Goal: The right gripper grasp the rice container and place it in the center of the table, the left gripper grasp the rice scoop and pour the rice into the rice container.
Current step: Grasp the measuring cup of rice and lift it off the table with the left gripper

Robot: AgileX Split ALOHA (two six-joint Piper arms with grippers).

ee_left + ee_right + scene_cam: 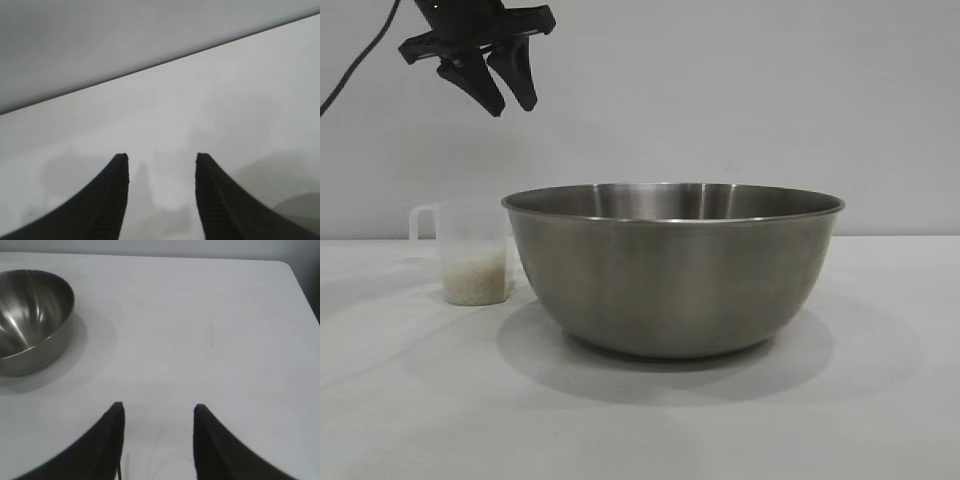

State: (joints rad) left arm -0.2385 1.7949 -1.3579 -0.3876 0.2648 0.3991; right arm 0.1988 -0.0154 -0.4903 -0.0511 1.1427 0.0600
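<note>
At the middle of the flat white matte table (410,400), in the exterior view, stands the rice container (672,270), a large round bowl of brushed grey stainless steel with a thin rolled rim; it sits upright, and its shadow spreads around its base. At about nine o'clock from the bowl stands the rice scoop (470,252), a small translucent plastic measuring cup with a loop handle on the side turned away from the bowl. It is upright, just beside the bowl's wall and partly behind it; whether the two touch cannot be told. The rice (475,278), a pale off-white mass of small grains, fills the cup's lower part.

At roughly eleven o'clock from the bowl, high above the cup, hangs the left gripper (510,100), a black two-fingered claw with pointed fingers aimed down. Its fingers are spread with nothing between them; the left wrist view shows only bare table past the tips.

The right gripper (159,410), a like black claw, appears only in its own wrist view, fingers parted and empty over bare table, well apart from the steel bowl.
</note>
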